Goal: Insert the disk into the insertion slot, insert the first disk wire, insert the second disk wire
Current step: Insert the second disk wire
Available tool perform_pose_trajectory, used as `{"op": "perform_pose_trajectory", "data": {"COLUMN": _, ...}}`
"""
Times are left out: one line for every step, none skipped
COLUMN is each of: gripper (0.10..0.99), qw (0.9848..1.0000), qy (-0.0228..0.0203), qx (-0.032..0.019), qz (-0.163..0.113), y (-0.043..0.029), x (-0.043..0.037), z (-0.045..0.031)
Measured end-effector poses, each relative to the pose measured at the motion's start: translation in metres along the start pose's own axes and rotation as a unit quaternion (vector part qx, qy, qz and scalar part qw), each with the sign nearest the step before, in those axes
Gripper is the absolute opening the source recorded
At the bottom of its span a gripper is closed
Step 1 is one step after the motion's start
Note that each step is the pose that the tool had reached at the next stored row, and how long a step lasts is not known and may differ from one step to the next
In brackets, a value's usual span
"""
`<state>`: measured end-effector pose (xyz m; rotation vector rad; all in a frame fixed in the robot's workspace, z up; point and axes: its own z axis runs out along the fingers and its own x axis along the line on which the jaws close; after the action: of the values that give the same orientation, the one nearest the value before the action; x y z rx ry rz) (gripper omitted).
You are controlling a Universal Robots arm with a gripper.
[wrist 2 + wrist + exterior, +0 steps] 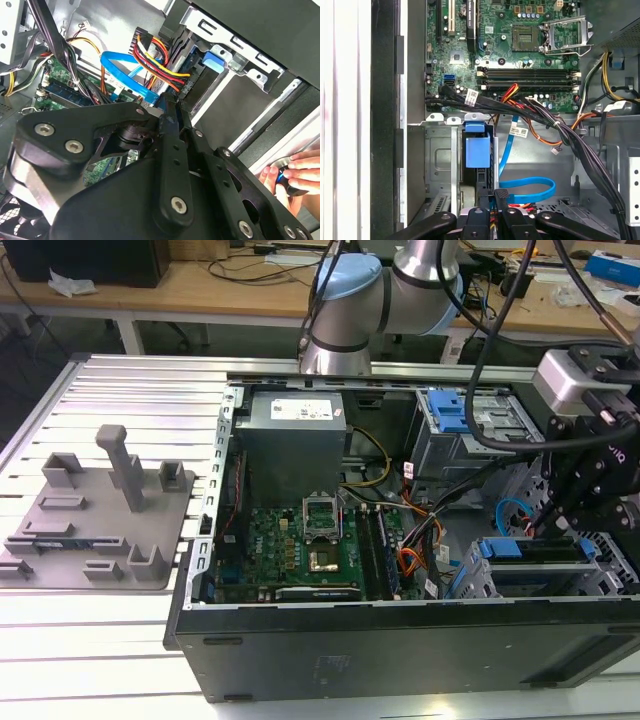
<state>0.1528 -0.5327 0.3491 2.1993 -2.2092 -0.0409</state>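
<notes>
The disk lies inside the insertion slot, with its blue caddy tab showing; in the exterior view it is the blue-edged slab in the silver cage at the case's lower right. My gripper is down at the disk's rear end with its fingers drawn together. The end of a flat blue disk wire and a red-yellow-black wire bundle both meet at the fingertips. Which of the two is pinched is hidden. The exterior view shows the gripper just above the cage.
A person's hands hold a small dark device clear of the case. A thick black cable loom crosses beside the gripper. The motherboard, the power supply and a grey bay with a blue latch fill the case. A grey fixture plate lies outside.
</notes>
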Motion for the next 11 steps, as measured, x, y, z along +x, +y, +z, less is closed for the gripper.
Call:
{"op": "perform_pose_trajectory", "data": {"gripper": 0.161, "qw": 1.0, "qy": 0.0, "qx": 0.0, "qz": 0.0, "y": 0.0, "x": 0.0003, "z": 0.0001}}
{"op": "perform_pose_trajectory", "data": {"gripper": 0.161, "qw": 1.0, "qy": 0.0, "qx": 0.0, "qz": 0.0, "y": 0.0, "x": 0.0006, "z": 0.0001}}
{"op": "perform_pose_trajectory", "data": {"gripper": 0.161, "qw": 1.0, "qy": 0.0, "qx": 0.0, "qz": 0.0, "y": 0.0, "x": 0.0014, "z": 0.0003}}
{"op": "perform_pose_trajectory", "data": {"gripper": 0.161, "qw": 1.0, "qy": 0.0, "qx": 0.0, "qz": 0.0, "y": 0.0, "x": 0.0019, "z": 0.0003}}
{"op": "perform_pose_trajectory", "data": {"gripper": 0.161, "qw": 1.0, "qy": 0.0, "qx": 0.0, "qz": 0.0, "y": 0.0, "x": 0.0025, "z": 0.0005}}
{"op": "perform_pose_trajectory", "data": {"gripper": 0.161, "qw": 1.0, "qy": 0.0, "qx": 0.0, "qz": 0.0, "y": 0.0, "x": 0.0026, "z": 0.0006}}
{"op": "perform_pose_trajectory", "data": {"gripper": 0.161, "qw": 1.0, "qy": -0.0001, "qx": 0.0, "qz": 0.0, "y": 0.0, "x": 0.0027, "z": 0.0007}}
{"op": "perform_pose_trajectory", "data": {"gripper": 0.161, "qw": 1.0, "qy": -0.0001, "qx": 0.0, "qz": 0.0, "y": -0.0001, "x": 0.0028, "z": 0.0008}}
{"op": "perform_pose_trajectory", "data": {"gripper": 0.161, "qw": 1.0, "qy": 0.0, "qx": 0.0, "qz": 0.0, "y": -0.0003, "x": 0.0028, "z": 0.0009}}
{"op": "perform_pose_trajectory", "data": {"gripper": 0.161, "qw": 1.0, "qy": 0.0001, "qx": 0.0, "qz": 0.0, "y": -0.0008, "x": 0.0028, "z": 0.001}}
{"op": "perform_pose_trajectory", "data": {"gripper": 0.161, "qw": 1.0, "qy": 0.0001, "qx": 0.0, "qz": 0.0, "y": -0.001, "x": 0.0029, "z": 0.0011}}
